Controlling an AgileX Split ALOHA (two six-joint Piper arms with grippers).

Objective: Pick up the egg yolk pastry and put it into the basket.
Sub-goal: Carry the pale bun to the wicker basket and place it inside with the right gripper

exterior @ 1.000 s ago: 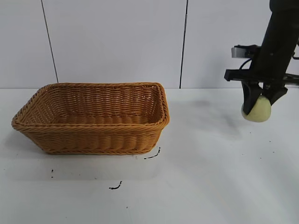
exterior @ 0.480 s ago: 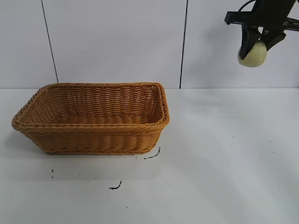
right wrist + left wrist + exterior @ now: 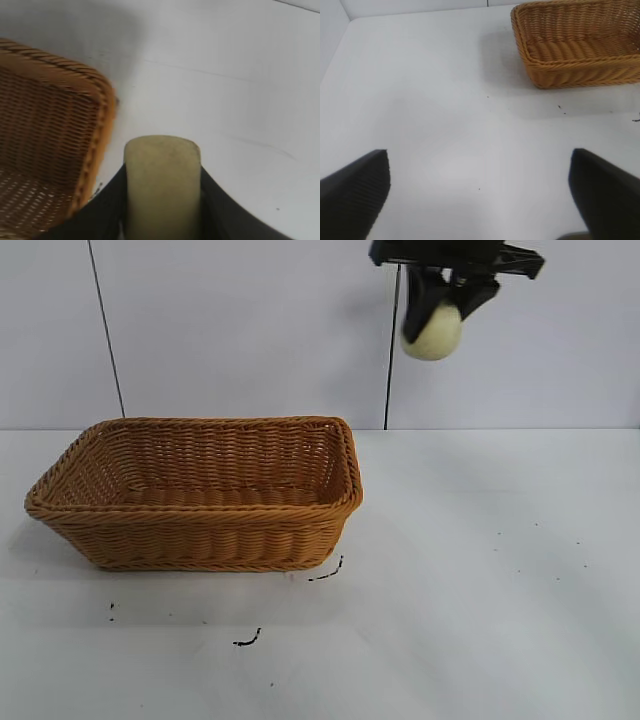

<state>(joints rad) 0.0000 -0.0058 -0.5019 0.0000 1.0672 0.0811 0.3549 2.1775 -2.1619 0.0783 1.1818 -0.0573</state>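
- Two arms belong to this rig, but only the right gripper (image 3: 447, 302) is at work, at the top of the exterior frame, right of centre.
- Its black fingers are clenched on the egg yolk pastry (image 3: 432, 332), a pale yellow-cream bun hanging just below the gripper body, high above the white table (image 3: 480, 570).
- In the right wrist view the pastry (image 3: 162, 187) fills the lower middle of the frame, pinched between the two dark fingers (image 3: 107, 205), with bare table beneath it.
- At left centre of the exterior frame, the orange-tan wicker basket (image 3: 200, 540) rests on the table; nothing can be seen inside it.
- By that view the pastry is up and to the right of the basket's right end, not yet over the opening; the right wrist view agrees, with the basket's rim (image 3: 102, 115) at the left edge of the frame and off to one side of the pastry.
- Judging from this, the step in hand is the carry: the pick is done and the drop is not.
- What comes next calls for travel toward the left of the exterior frame until the pastry is well inside the braided rim, then a descent and a release low enough that the bun neither bounces nor rolls out.
- Meanwhile the left gripper (image 3: 480, 195) is idle, its fingers spread wide with nothing between them, and the basket (image 3: 580, 50) is at the upper right of its wrist view.
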